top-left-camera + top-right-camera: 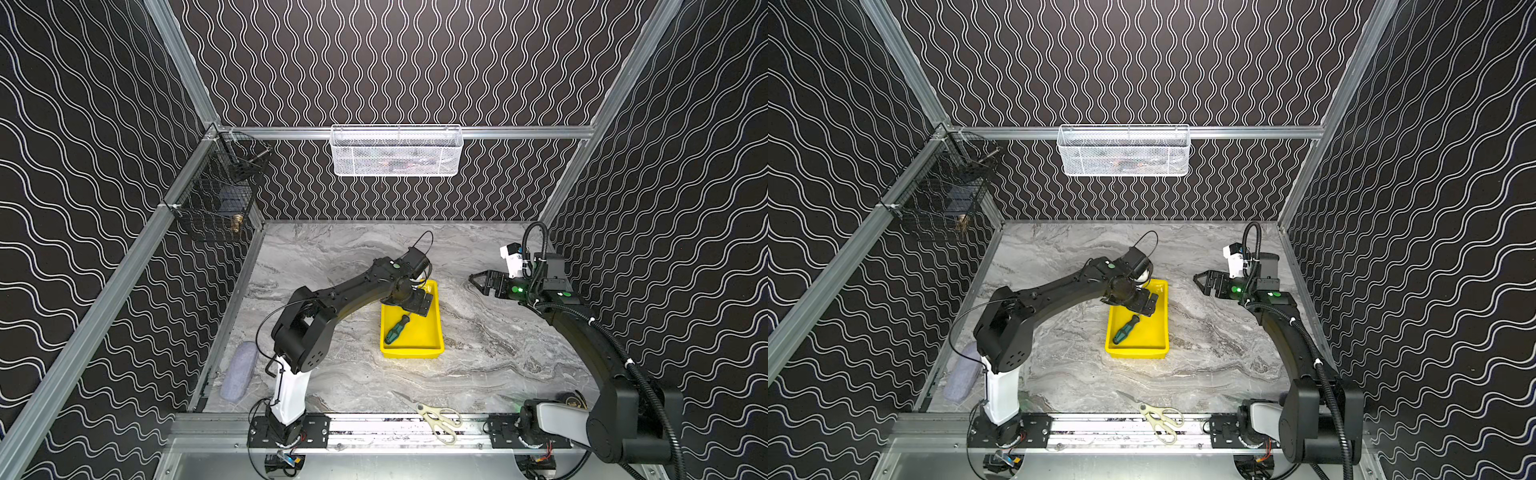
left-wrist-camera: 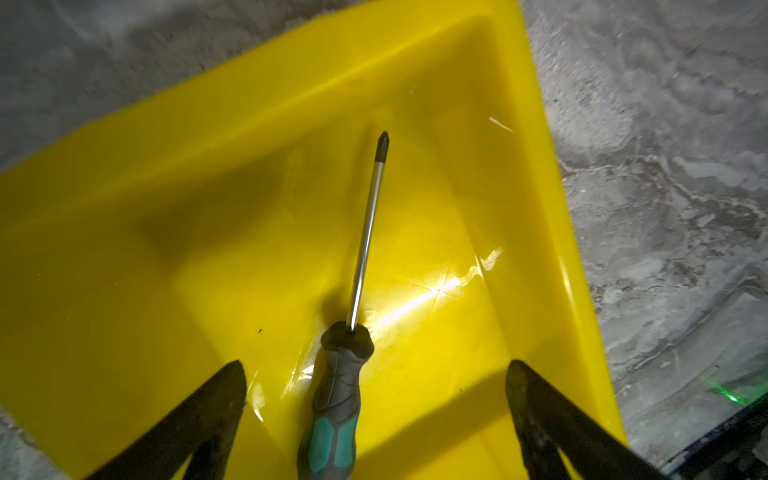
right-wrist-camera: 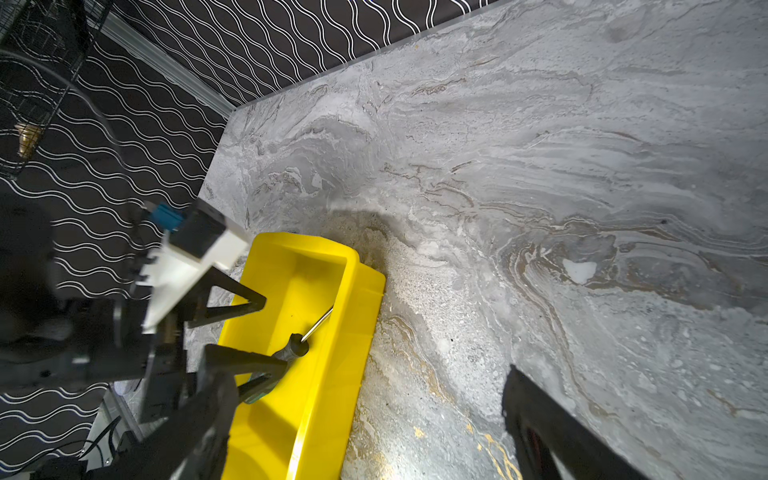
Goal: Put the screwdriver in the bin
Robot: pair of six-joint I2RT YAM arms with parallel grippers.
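Grey marble tabletop [image 1: 498, 332], slim green-and-black screwdriver [image 1: 397, 329], lying flat inside yellow bin [image 1: 411, 354]

Both top views are bright, even and sharp, lit from overhead; the bench [image 1: 498, 365] carries short, soft shadows. The left wrist view shows white glare and a broad shadow on the floor of the bin [image 2: 291, 104]. In the right wrist view the left arm [image 3: 37, 299] is blurred, perhaps out of focus.
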